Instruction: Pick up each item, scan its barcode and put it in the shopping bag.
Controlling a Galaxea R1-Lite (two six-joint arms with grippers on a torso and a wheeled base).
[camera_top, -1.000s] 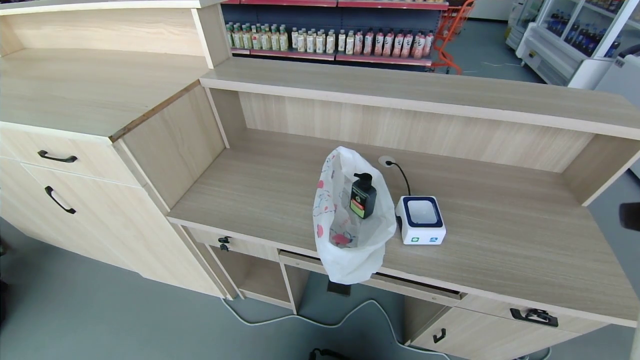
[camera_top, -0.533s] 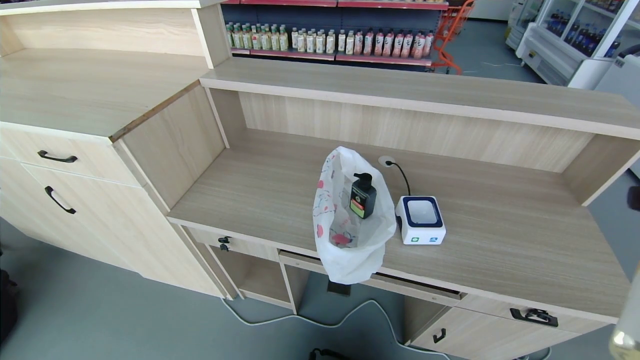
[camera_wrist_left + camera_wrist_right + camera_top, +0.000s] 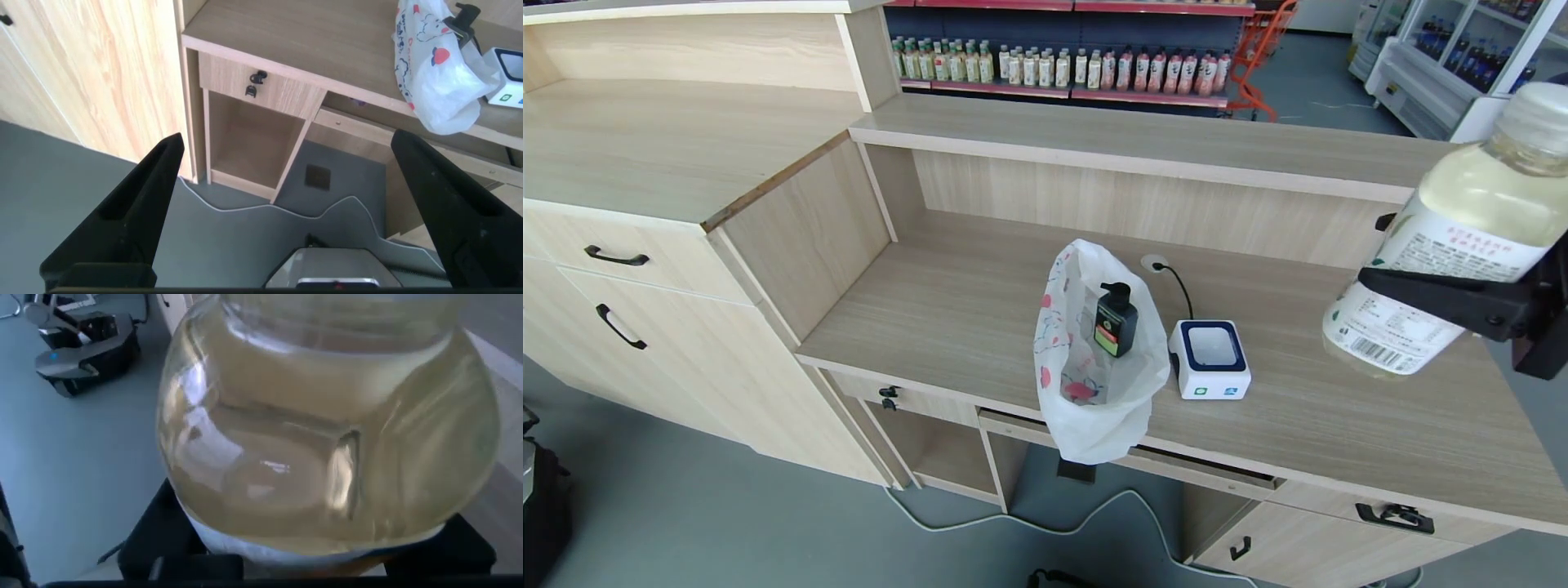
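Observation:
My right gripper [image 3: 1462, 298] is shut on a clear bottle of pale yellow drink [image 3: 1445, 245] with a white cap and a white label. It holds the bottle tilted in the air at the right, above the counter [image 3: 980, 310]. The bottle's barcode sits on its lower part, facing me. The bottle's shoulder [image 3: 327, 449] shows very close in the right wrist view. The white shopping bag [image 3: 1094, 367] with red prints stands open on the counter, with a black pump bottle [image 3: 1116, 320] inside. The white scanner [image 3: 1210, 359] sits right of the bag. My left gripper [image 3: 298, 204] is open, high in front of the counter.
A black cable [image 3: 1176, 286] runs from the scanner to a hole in the counter. The counter has a raised back ledge [image 3: 1160, 147] and a tall cabinet [image 3: 670, 163] on its left. Drawers [image 3: 1339, 531] sit under the counter. Shelves of bottles [image 3: 1062, 69] stand behind.
My right arm has come up into the head view from the right edge, bringing the drink bottle over the counter's right end. The bag, pump bottle and scanner have not moved.

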